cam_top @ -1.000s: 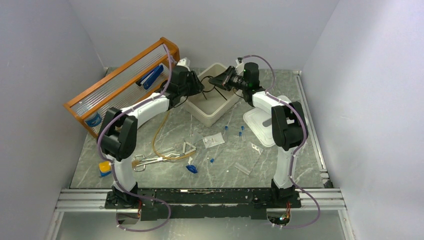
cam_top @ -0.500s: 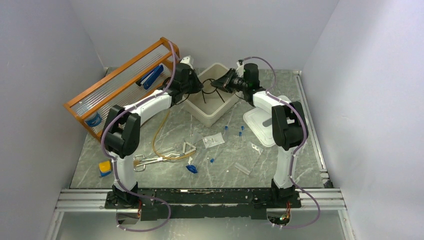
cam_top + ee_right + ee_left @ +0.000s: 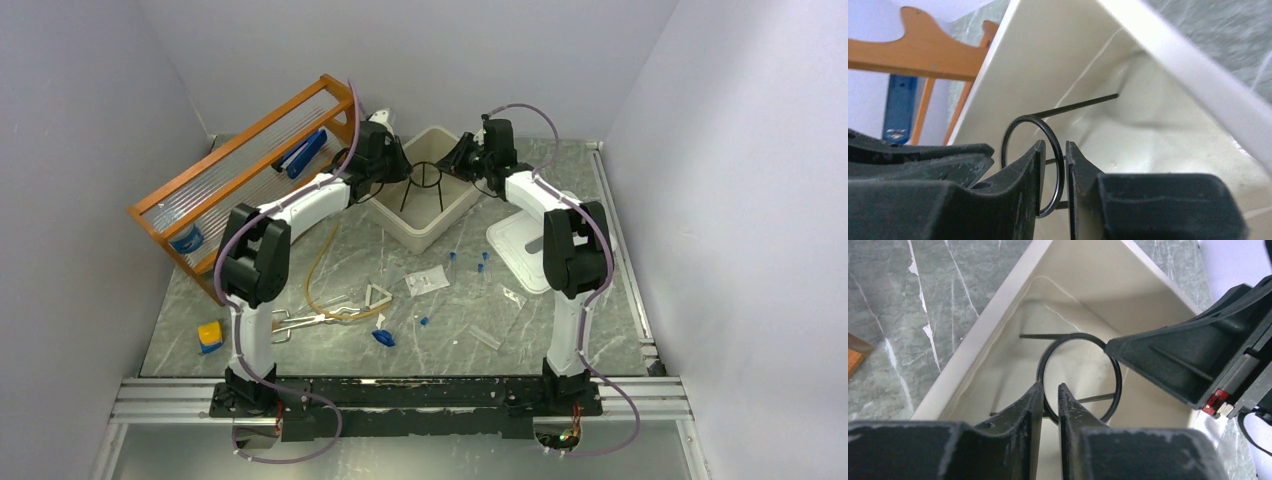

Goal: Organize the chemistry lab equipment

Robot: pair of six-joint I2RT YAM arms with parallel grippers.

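Observation:
The black wire ring tripod (image 3: 424, 186) stands upright inside the beige tub (image 3: 420, 240). My left gripper (image 3: 400, 168) grips the ring from the left and my right gripper (image 3: 458, 160) is part open around it on the right. In the left wrist view the fingers (image 3: 1050, 390) are nearly together, with the ring (image 3: 1113, 370) between their tips. In the right wrist view the fingers (image 3: 1054, 150) are part open around the ring (image 3: 1007, 137) with thin slits beside it. Metal tongs (image 3: 310, 320), wire triangle (image 3: 377, 295), tan tubing (image 3: 318, 262), white packet (image 3: 427, 281) and blue-capped vials (image 3: 452, 257) lie on the table.
The orange wooden rack (image 3: 240, 170) leans at the back left, close to my left arm. The white lid (image 3: 520, 250) lies right of the tub. A yellow block (image 3: 209, 335) and a blue piece (image 3: 383, 338) lie near the front.
Both grippers have carried the tripod from a tilted pose inside the tub to upright in the middle of the tub. The left arm reached further back.

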